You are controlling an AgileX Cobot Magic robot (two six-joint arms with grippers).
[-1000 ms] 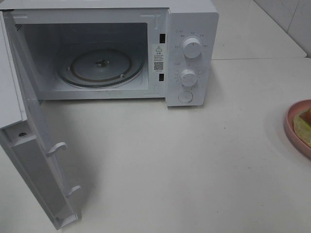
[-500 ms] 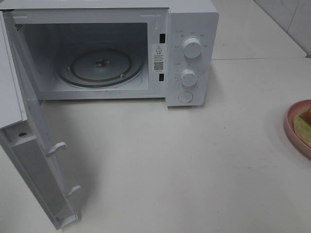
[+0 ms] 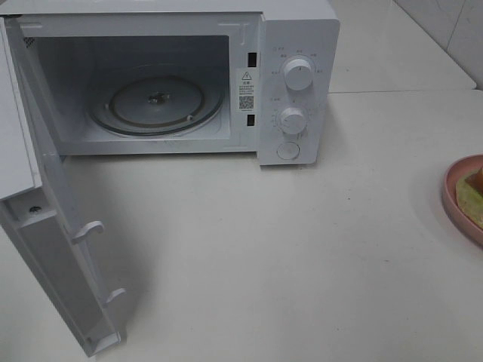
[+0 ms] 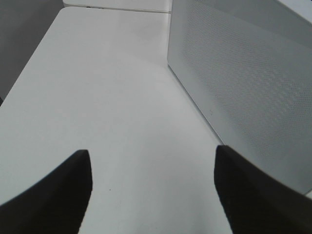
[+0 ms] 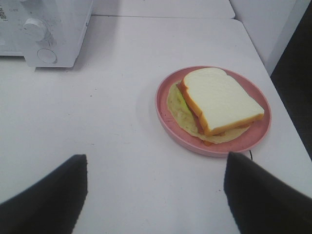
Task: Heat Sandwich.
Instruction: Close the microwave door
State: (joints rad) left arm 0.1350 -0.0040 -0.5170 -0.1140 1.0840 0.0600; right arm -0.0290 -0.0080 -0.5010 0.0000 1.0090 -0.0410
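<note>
The right gripper (image 5: 155,195) hangs spread wide above the desk (image 5: 107,126), holding nothing, with the plate (image 5: 168,119) just ahead of it. The sandwich (image 5: 219,100) sits on that plate, well off to the knob side of the microwave (image 3: 298,90), not yet touched. Its top slice lies skewed over the lettuce, so a pinch on the bread alone may slide the layers apart; gripping the plate's thin rim may tip it. Beside the microwave's door, the left gripper (image 4: 152,190) is also spread and empty, close to the door's (image 4: 243,83) outer face. That door (image 3: 53,249) stands swung well out from the microwave, and a careless left arm could knock it. Farther in, the turntable (image 3: 157,100) lies bare; a plate carried too low could catch the cavity's front lip.
</note>
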